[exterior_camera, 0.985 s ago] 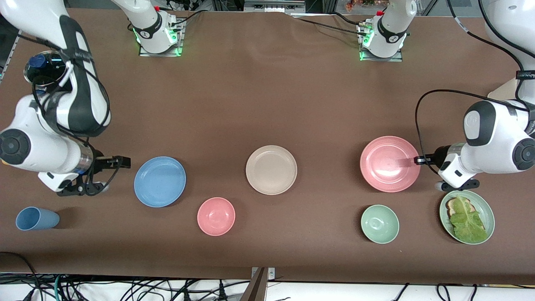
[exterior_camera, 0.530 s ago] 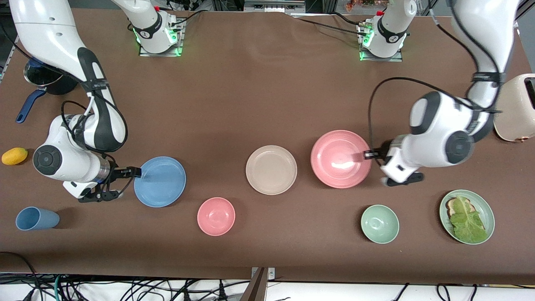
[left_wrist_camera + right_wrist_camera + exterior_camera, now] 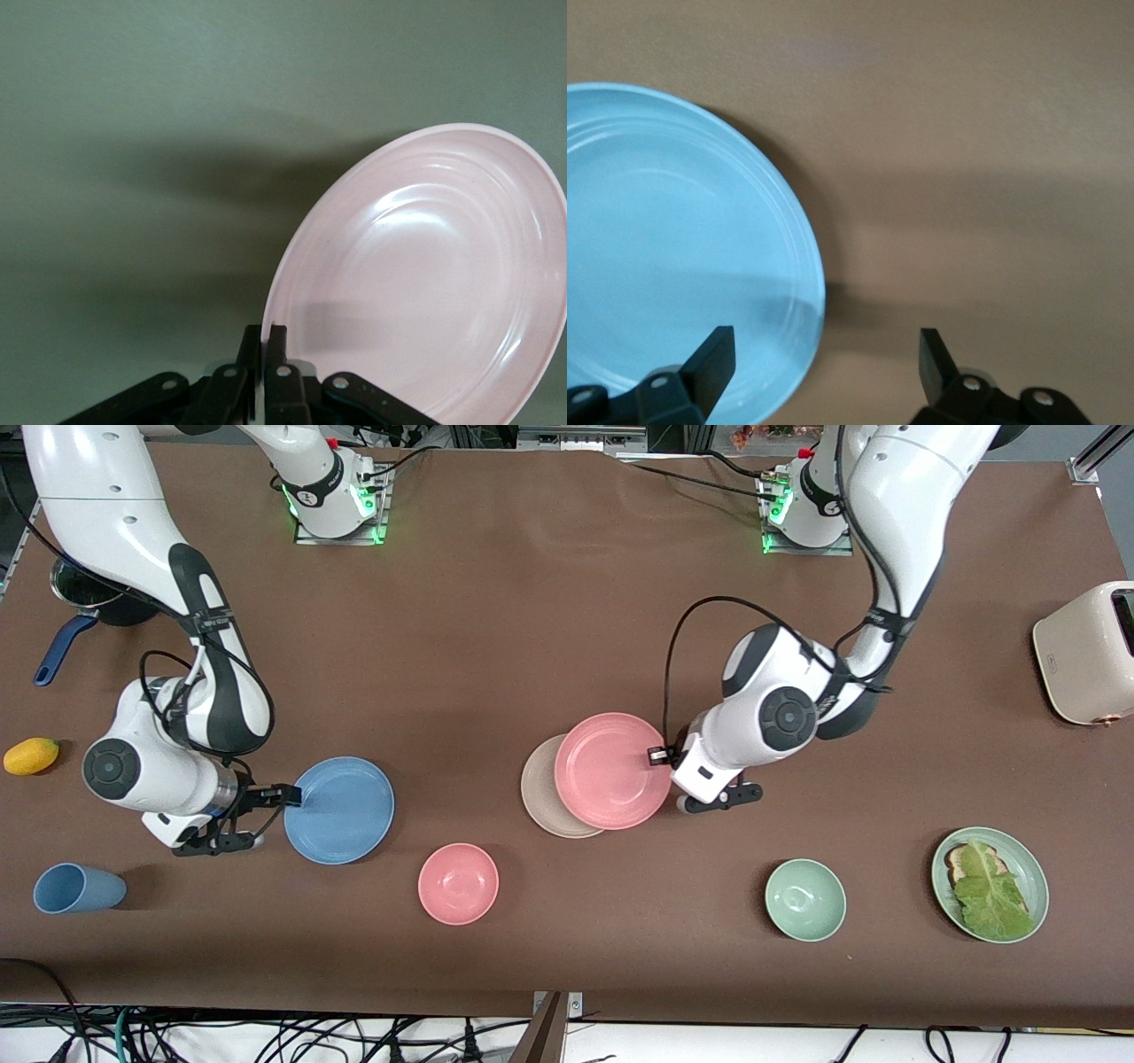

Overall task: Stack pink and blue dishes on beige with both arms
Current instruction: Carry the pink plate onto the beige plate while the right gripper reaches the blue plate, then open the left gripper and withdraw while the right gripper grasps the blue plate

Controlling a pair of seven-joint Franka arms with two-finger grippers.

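My left gripper (image 3: 657,755) is shut on the rim of the salmon pink plate (image 3: 611,772) and holds it over the beige plate (image 3: 538,802), hiding most of it. In the left wrist view the pink plate (image 3: 425,283) tilts up from the closed left gripper (image 3: 267,338) and casts a shadow on the table. The sky blue plate (image 3: 341,810) lies flat toward the right arm's end. My right gripper (image 3: 288,795) is open at its edge. In the right wrist view the blue plate's (image 3: 673,257) rim lies between the right gripper's (image 3: 827,343) spread fingers.
A pink bowl (image 3: 458,883), a green bowl (image 3: 805,899) and a blue cup (image 3: 78,888) sit nearer the front camera. A green plate (image 3: 1042,881) with lettuce and a toaster (image 3: 1085,653) are at the left arm's end. A yellow fruit (image 3: 31,755) and a pot (image 3: 84,598) are at the right arm's end.
The left arm has carried the pink plate from its end of the table to over the beige plate. The right gripper has advanced to the blue plate's rim.
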